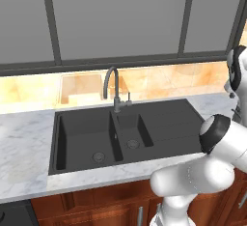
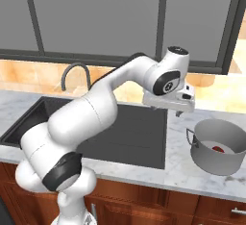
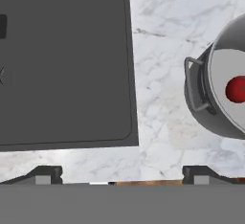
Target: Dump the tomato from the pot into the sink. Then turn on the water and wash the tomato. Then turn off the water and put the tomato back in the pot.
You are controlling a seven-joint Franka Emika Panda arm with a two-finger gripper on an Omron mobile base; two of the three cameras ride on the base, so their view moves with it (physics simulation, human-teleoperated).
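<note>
Black and matte, the sink (image 1: pixel 126 131) sat sunk into the marble surface (image 1: pixel 24 152) in the left base view, its wide basin on the left, the narrower basin beside it and the flat draining section on the right, each basin with a round grey drain. A dark curved faucet (image 1: pixel 112 87) rose from the sink's back edge between the two basins, with a small lever just beside its base. In the right base view the white arm reached over the sink's right end, and the gripper (image 2: pixel 178 112) hung above the strip of surface between the sink and the pot (image 2: pixel 218 147); how far its fingers stood apart could not be told from this side. The grey pot stood on the surface to the right of the sink, near the front edge, apart from the sink's rim, and the tomato (image 2: pixel 218 148) lay on the pot's flat bottom. In the hand view the two dark fingertips stood wide apart at the bottom with nothing between them, so the gripper (image 3: pixel 122 175) was open and empty. The sink's draining section (image 3: pixel 64 62) lay on the left, bare marble ran down the middle, and the pot (image 3: pixel 210 104) sat at the right with one loop handle (image 3: pixel 194 84) turned toward the sink and the red tomato (image 3: pixel 237 89) inside it.
</note>
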